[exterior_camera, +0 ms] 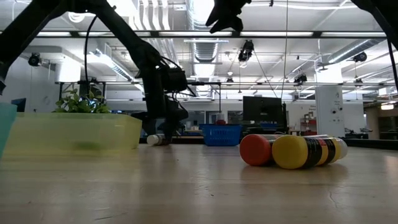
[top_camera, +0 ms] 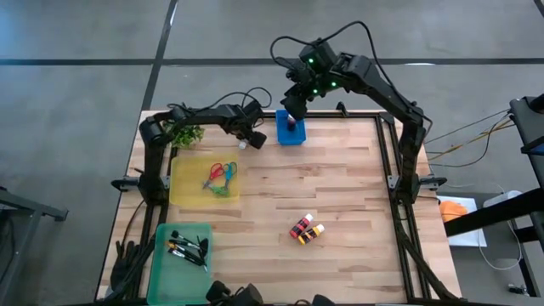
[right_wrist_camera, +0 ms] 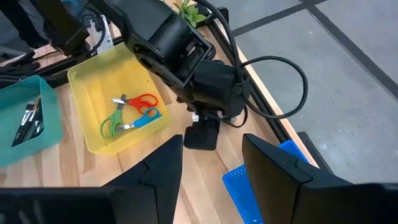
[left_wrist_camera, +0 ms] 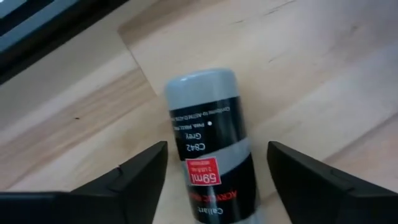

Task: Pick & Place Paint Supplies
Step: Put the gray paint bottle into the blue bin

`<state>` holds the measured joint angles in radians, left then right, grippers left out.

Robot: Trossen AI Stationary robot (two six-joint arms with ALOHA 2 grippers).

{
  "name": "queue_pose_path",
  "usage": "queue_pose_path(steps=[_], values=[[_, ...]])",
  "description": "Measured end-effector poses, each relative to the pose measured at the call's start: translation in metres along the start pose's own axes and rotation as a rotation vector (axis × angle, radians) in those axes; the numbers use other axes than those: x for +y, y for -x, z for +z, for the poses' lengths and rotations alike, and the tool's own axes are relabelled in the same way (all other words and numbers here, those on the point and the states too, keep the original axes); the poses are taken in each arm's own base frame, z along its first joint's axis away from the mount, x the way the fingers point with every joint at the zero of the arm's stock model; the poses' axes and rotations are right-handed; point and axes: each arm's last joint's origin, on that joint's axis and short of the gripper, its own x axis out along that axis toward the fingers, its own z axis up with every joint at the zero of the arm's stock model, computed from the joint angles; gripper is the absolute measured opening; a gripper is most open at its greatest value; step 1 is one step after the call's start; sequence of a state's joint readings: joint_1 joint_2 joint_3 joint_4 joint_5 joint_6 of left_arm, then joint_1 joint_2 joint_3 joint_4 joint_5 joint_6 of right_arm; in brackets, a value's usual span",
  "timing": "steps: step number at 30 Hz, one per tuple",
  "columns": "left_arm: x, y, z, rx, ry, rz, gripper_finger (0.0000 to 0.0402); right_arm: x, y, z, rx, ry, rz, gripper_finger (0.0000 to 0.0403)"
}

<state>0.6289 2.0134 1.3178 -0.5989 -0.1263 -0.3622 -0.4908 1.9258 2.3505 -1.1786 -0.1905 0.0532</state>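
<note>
Beside the yellow tray (top_camera: 182, 189) with sorted scissors (top_camera: 220, 178), the left gripper (top_camera: 247, 141) straddles a grey paint bottle (left_wrist_camera: 211, 146) with jaws wide, ungripped, while the right gripper (top_camera: 294, 109) hovers part-open and empty over the blue bin (top_camera: 290, 136), two bottles (top_camera: 306, 229) unsorted.

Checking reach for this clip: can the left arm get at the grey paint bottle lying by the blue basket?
Probably yes: the left end effector is open, fingers straddling the grey paint bottle, nothing between.
</note>
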Motion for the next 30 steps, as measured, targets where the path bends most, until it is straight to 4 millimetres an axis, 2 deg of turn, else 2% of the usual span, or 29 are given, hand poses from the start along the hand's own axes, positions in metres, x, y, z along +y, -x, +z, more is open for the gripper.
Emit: queue_pose_path(steps=[5, 11, 17, 21, 26, 30], values=[[0.000, 0.000, 0.000, 0.004, 0.000, -0.007, 0.0231, 0.001, 0.005, 0.000, -0.010, 0.002, -0.008, 0.0166], [0.000, 0.000, 0.000, 0.008, 0.001, -0.011, 0.0190, 0.003, 0.011, 0.000, -0.023, 0.006, -0.006, 0.0166], [-0.001, 0.000, -0.001, 0.024, 0.016, -0.055, 0.0159, 0.005, 0.018, 0.001, -0.036, 0.011, -0.004, 0.0166], [-0.002, 0.005, -0.001, 0.040, 0.058, -0.114, 0.0155, 0.009, 0.022, 0.000, -0.045, 0.021, 0.003, 0.0166], [-0.002, 0.026, 0.004, -0.009, 0.095, -0.190, 0.0154, 0.016, 0.028, 0.000, -0.056, 0.042, 0.017, 0.0166], [0.003, 0.056, 0.010, -0.074, 0.143, -0.268, 0.0153, 0.025, 0.037, -0.001, -0.077, 0.080, 0.033, 0.0166]])
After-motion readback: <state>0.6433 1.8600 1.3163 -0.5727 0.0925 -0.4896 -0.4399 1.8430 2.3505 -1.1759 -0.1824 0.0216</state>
